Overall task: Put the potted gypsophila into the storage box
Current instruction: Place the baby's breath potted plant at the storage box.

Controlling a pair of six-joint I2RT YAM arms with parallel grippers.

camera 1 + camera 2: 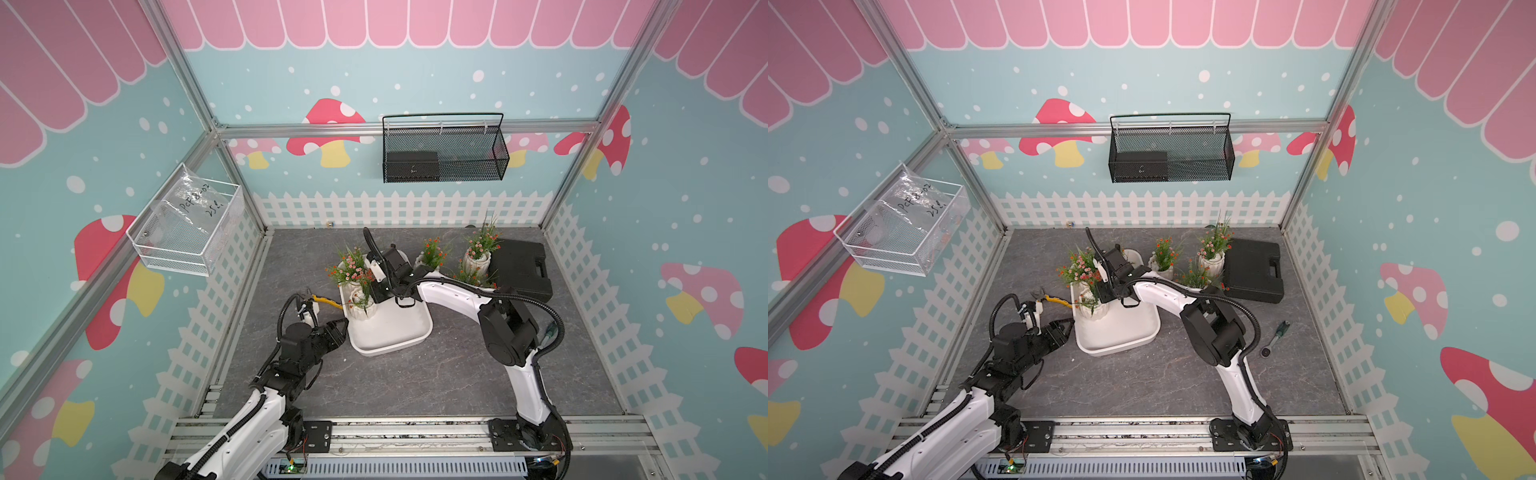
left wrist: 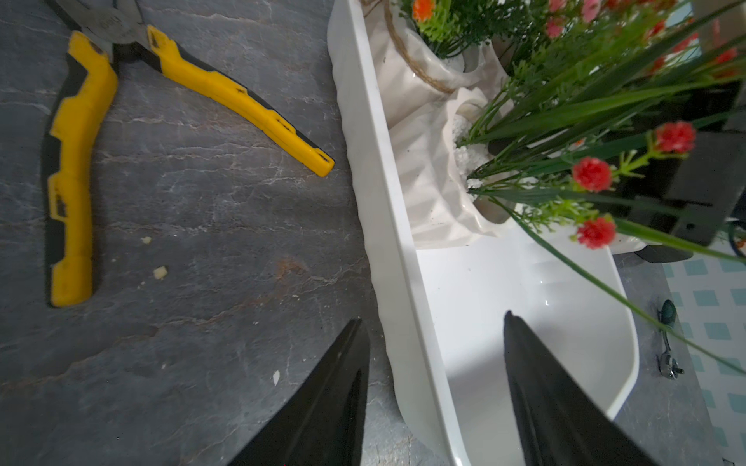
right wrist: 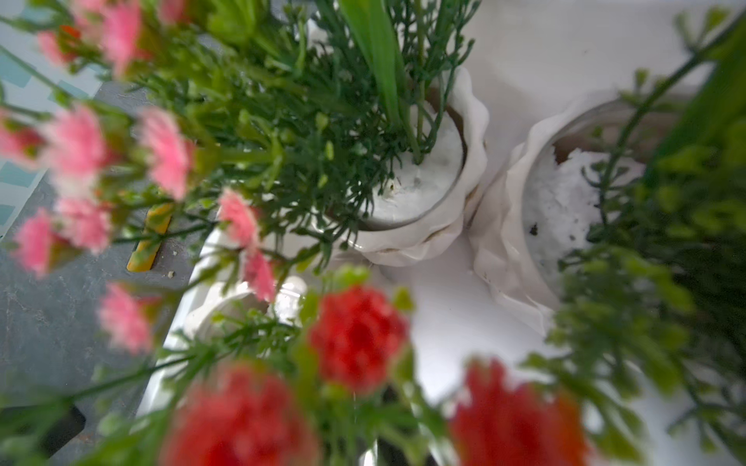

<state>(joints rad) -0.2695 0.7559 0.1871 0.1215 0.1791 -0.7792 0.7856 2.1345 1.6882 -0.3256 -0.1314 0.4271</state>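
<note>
The left gripper (image 2: 432, 317) is seen open, its jaws set astride the left wall of the tray (image 1: 390, 332). Over the tray the right gripper (image 1: 371, 292) is shut among sprigs; what it holds cannot be told. Three pots (image 3: 420, 193) are found inside the tray. Farther back, three other pots (image 1: 478, 259) are set outside it, beside the black case (image 1: 521, 266).

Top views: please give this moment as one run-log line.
left gripper: open, astride box rim | right gripper: shut, over box | pots: three outside box, by case
</note>
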